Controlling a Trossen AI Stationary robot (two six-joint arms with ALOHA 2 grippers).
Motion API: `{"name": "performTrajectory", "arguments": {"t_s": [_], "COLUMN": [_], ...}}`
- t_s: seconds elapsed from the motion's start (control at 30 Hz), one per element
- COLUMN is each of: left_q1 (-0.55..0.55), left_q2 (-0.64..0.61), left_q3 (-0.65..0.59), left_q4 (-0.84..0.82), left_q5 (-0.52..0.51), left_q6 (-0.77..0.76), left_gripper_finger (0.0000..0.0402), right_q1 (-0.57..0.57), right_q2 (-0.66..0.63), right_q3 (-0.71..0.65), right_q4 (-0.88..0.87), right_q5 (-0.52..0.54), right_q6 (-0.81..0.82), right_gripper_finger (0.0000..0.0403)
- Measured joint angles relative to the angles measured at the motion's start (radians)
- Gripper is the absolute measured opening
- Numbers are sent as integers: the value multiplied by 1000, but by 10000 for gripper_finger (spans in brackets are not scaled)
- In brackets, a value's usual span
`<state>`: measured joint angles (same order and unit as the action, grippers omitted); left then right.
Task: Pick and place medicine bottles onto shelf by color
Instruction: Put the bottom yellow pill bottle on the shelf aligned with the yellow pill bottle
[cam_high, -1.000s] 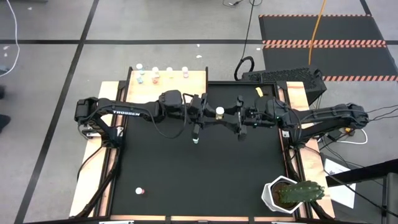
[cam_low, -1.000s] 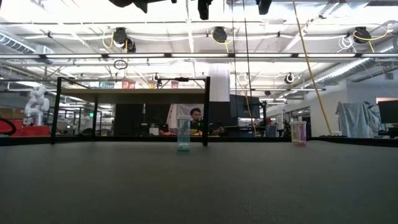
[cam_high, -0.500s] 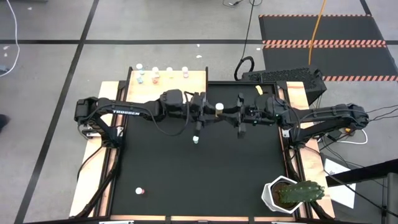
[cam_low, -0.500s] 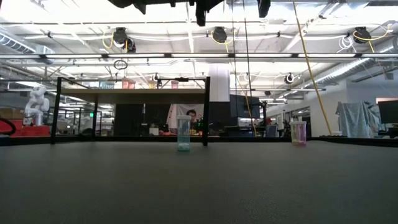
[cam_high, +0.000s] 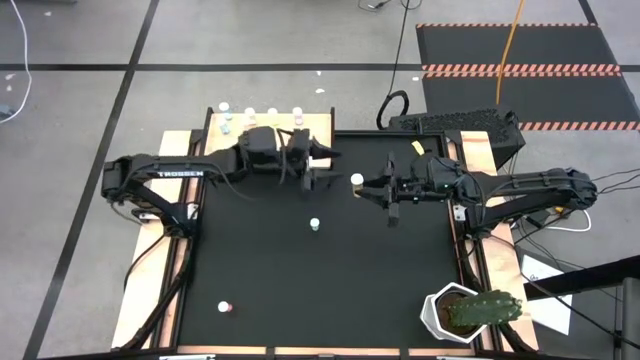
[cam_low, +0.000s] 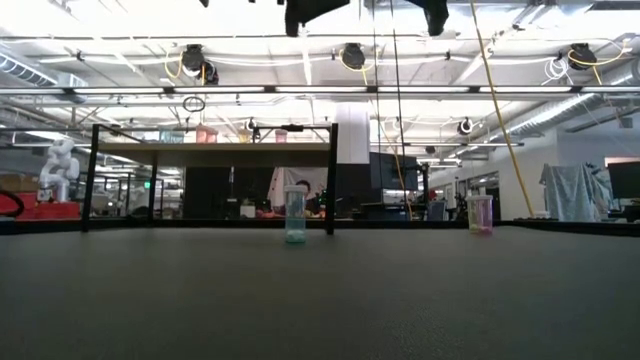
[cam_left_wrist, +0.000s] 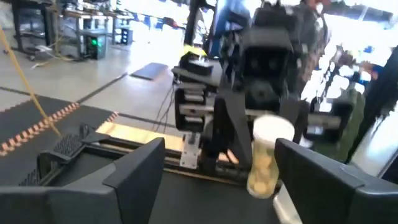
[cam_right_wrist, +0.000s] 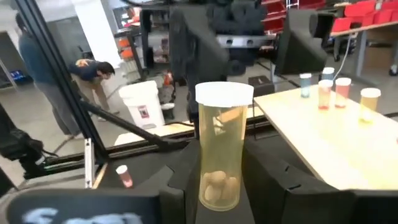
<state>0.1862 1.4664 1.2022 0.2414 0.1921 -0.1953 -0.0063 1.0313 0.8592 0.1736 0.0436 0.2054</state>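
A yellow-tan medicine bottle with a white cap hangs above the middle of the black mat, and my right gripper is shut on it. Just to its left my left gripper stands open, its fingers apart with nothing between them. A blue bottle stands on its base mid-mat, and a red one stands near the front left. The pale shelf at the far left carries several bottles. My right gripper pinches the bottle's lower body between its two fingers. The fingers come in level from the table's right. The bottle stands upright in the hold, cap up, lifted clear of the mat.
A white pot with a green cactus stands at the mat's front right corner. In the low view the blue bottle and a pink one stand on the mat before the shelf. People show in the room beyond.
The yellow-tan bottle has passed from my left gripper to my right. My right gripper has shut on it, and my left gripper has opened, let go and drawn back toward the table's left and far edge. The bottle has stayed lifted in place.
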Motion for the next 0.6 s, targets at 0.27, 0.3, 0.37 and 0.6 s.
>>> {"name": "performTrajectory", "arguments": {"t_s": [0.27, 0.3, 0.37, 0.6], "left_q1": [-17, -26, -45, -80], "left_q2": [16, 25, 36, 39], "left_q3": [0, 0, -1, 0], "left_q4": [17, 17, 23, 70], "left_q5": [31, 33, 35, -5], "left_q6": [-68, -55, -26, -1], "left_gripper_finger": [301, 298, 291, 278], "right_q1": [0, 0, -4, -9], "right_q2": [19, 19, 21, 22], "right_q3": [0, 0, 0, 0], "right_q4": [-42, -39, -41, -44], "right_q5": [4, 7, 10, 7], "right_q6": [-126, -138, -151, -158], "right_gripper_finger": [97, 97, 97, 98]}}
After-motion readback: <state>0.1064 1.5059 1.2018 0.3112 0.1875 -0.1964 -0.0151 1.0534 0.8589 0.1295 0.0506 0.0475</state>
